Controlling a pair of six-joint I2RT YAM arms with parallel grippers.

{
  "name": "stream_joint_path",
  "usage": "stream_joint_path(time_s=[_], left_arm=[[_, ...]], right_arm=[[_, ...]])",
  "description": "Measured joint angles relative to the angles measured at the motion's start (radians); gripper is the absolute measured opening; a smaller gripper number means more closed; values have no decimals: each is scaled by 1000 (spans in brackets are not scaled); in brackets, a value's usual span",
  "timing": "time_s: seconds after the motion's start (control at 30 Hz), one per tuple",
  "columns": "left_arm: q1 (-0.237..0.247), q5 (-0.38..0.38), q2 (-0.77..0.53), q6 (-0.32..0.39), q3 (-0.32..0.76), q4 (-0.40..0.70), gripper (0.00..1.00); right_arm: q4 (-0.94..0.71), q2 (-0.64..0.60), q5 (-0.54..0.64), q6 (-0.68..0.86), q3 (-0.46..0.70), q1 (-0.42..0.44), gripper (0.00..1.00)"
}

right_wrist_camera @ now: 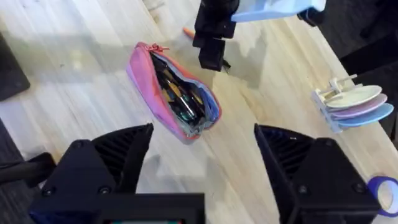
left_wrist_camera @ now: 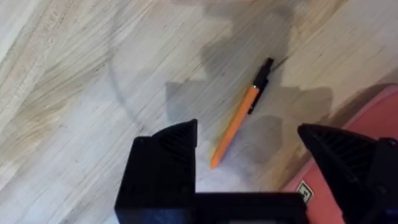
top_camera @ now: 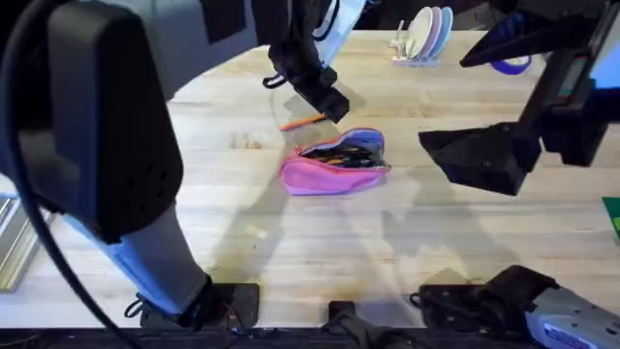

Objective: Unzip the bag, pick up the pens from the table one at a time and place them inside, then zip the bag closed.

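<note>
Left gripper (left_wrist_camera: 245, 165) is being held wide open, nothing gripped, black fingers (left_wrist_camera: 165, 158) splayed on either side of the thin orange stick pen with the black end (left_wrist_camera: 241, 117). The pen is lying flat on the pale tan plank-grained wooden table (left_wrist_camera: 74, 93), just ahead of the finger gap and not yet between the tips. Its long axis is running diagonally, roughly along the gap rather than across it, so wrist rotation is probably going to be needed before closing.

In the overhead view the same pen (top_camera: 302, 120) is being partly covered by the left gripper (top_camera: 325, 97), which is hanging just above it. The pen is lying just beyond the small pink fabric pencil pouch (top_camera: 334, 165), near but apart.

The pouch is being left unzipped, its mouth gaping, with dark pens already seen inside (right_wrist_camera: 177, 99).

Left arm is being reached across from the lower left, well extended, gripper pointing down at the table. It is clearly the nearer arm to the pen.

Right gripper (right_wrist_camera: 202, 155) is also being held wide open and empty, raised well above the table, looking down at the pouch (right_wrist_camera: 146, 78) from the right side.

Judged: pickup of the orange pen is pending; zip-up not yet started.
</note>
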State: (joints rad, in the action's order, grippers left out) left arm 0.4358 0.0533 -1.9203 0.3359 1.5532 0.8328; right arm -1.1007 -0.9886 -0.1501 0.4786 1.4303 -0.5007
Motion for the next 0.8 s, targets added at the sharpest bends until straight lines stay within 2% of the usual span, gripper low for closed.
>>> stream_joint_path(time_s=[0.67, 0.7, 0.8], left_arm=[[-1, 15, -156, 8, 9, -49, 994], [-2, 49, -165, 8, 17, -32, 757], [-1, 59, -167, 9, 21, -26, 708]], right_arm=[[0, 0, 0, 0, 0, 0, 998], [0, 0, 0, 0, 0, 0, 998], [0, 0, 0, 0, 0, 0, 998]])
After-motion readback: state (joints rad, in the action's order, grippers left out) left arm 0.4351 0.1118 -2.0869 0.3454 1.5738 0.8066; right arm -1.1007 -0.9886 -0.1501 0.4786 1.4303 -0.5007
